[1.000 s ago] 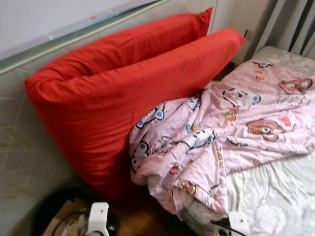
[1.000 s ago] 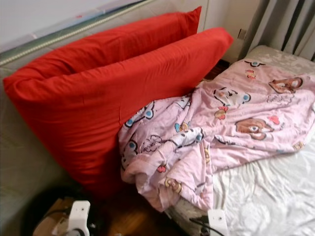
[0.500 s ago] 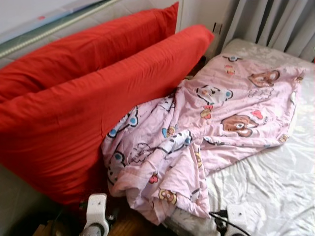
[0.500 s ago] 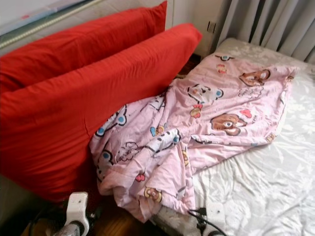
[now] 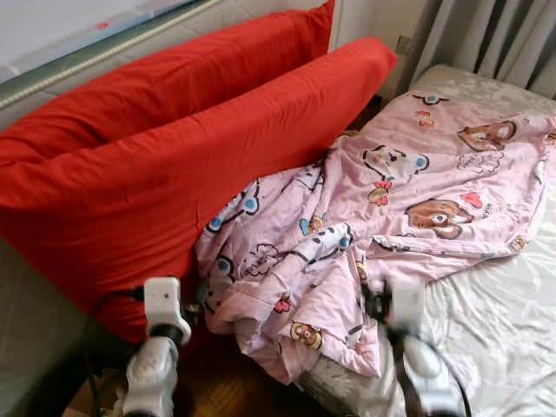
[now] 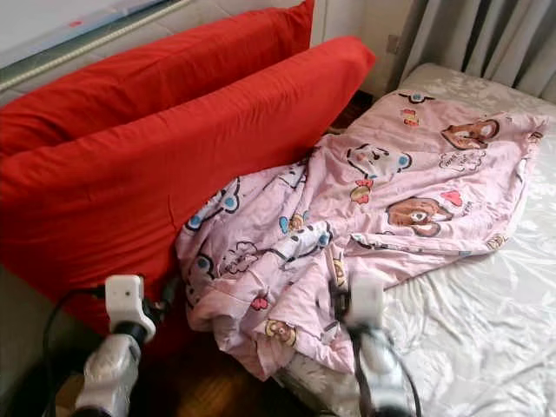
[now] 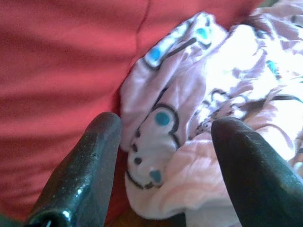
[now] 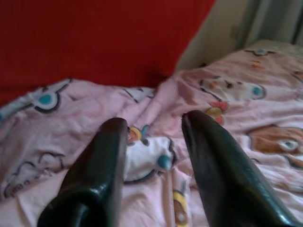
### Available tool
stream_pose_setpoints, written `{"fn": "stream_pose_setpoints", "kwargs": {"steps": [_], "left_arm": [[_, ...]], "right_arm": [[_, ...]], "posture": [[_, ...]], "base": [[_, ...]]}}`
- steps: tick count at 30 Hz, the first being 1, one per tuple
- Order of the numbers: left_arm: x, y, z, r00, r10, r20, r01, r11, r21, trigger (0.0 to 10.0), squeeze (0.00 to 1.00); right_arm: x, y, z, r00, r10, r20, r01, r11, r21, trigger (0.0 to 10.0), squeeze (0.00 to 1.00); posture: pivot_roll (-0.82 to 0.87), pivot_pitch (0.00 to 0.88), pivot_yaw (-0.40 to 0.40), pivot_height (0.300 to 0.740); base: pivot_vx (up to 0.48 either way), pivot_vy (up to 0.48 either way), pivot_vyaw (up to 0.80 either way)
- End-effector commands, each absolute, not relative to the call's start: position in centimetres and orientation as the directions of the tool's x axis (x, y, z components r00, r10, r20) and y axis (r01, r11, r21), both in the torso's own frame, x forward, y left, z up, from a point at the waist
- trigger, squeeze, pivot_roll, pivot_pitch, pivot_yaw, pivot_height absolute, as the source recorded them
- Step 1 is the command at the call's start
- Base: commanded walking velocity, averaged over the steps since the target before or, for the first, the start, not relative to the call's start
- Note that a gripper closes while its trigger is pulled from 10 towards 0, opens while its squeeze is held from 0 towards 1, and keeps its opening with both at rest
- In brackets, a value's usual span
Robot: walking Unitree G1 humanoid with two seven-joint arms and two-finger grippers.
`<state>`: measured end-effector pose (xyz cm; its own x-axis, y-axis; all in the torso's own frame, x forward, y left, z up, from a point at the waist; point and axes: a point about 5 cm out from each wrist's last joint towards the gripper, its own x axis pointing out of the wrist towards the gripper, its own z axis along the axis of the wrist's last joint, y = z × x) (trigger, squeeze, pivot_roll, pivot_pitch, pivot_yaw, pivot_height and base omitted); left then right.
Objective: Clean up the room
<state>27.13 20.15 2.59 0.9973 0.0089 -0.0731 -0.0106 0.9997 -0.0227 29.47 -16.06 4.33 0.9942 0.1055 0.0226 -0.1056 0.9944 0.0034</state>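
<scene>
We hold our left gripper (image 7: 163,156) and right gripper (image 8: 154,142), both with fingers spread, over the pink blanket (image 5: 391,208) bunched against the red pillows (image 5: 174,165), apparently ready to grab and straighten it.

Soft, even daylight is filling the head views. The shiny white satin sheet (image 5: 512,321) is catching a pale sheen, and the crumpled pink cartoon-print blanket (image 5: 373,217) is casting dark shade onto the floor under its hanging edge. The right arm (image 5: 417,356) is smearing with motion blur, while the left arm (image 5: 156,347) is staying fairly sharp. In the left wrist view the blanket's folds (image 7: 246,61) are glaring white, overexposed. Both wrist views are looking soft and grainy, with the near black fingers (image 8: 94,175) out of focus.
</scene>
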Motion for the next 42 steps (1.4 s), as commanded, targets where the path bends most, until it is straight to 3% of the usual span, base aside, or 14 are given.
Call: {"fn": "stream_pose_setpoints", "kwargs": {"steps": [1, 7, 13, 22, 30, 42], "left_arm": [[27.1, 20.7, 3.1, 0.999, 0.009, -0.051, -0.01, 1.0, -0.017, 10.0, 0.0], [25.9, 21.0, 3.7, 1.0, 0.006, -0.003, -0.006, 1.0, 0.006, 10.0, 0.0], [25.7, 21.3, 4.1, 0.999, 0.031, 0.005, -0.031, 1.0, -0.003, 10.0, 0.0], [26.7, 20.8, 4.7, 1.0, -0.002, 0.017, 0.002, 1.0, -0.005, 10.0, 0.0], [27.3, 19.9, 5.5, 0.999, -0.017, 0.032, 0.018, 1.0, -0.017, 10.0, 0.0], [27.5, 19.9, 5.8, 0.999, -0.013, 0.031, 0.013, 1.0, -0.016, 10.0, 0.0]], "right_arm": [[27.7, -15.7, 2.3, 0.993, 0.107, -0.053, -0.106, 0.994, 0.02, 10.0, 0.0], [27.7, -16.2, 3.5, 0.998, 0.061, 0.026, -0.062, 0.996, 0.066, 10.0, 0.0], [26.6, -16.8, 2.5, 1.0, -0.016, -0.025, 0.018, 0.997, 0.071, 10.0, 0.0], [26.9, -16.4, 2.2, 0.998, -0.013, -0.065, 0.016, 0.999, 0.047, 10.0, 0.0], [27.1, -16.2, 2.5, 0.997, 0.007, -0.08, -0.003, 0.999, 0.049, 10.0, 0.0], [27.1, -15.5, 2.5, 0.995, 0.041, -0.088, -0.036, 0.998, 0.061, 10.0, 0.0]], "posture": [[-0.01, 0.204, 0.02, 0.74], [-0.01, 0.187, 0.009, 0.74], [0.0, 0.179, 0.003, 0.74], [-0.01, 0.187, 0.002, 0.74], [-0.01, 0.227, 0.002, 0.685], [-0.01, 0.245, 0.0, 0.685]], "base": [[0.0, 0.0, 0.0], [0.0, 0.0, 0.0], [0.0, 0.0, 0.0], [0.0, 0.0, 0.0], [0.0, 0.0, 0.0], [0.0, 0.0, 0.0]]}}
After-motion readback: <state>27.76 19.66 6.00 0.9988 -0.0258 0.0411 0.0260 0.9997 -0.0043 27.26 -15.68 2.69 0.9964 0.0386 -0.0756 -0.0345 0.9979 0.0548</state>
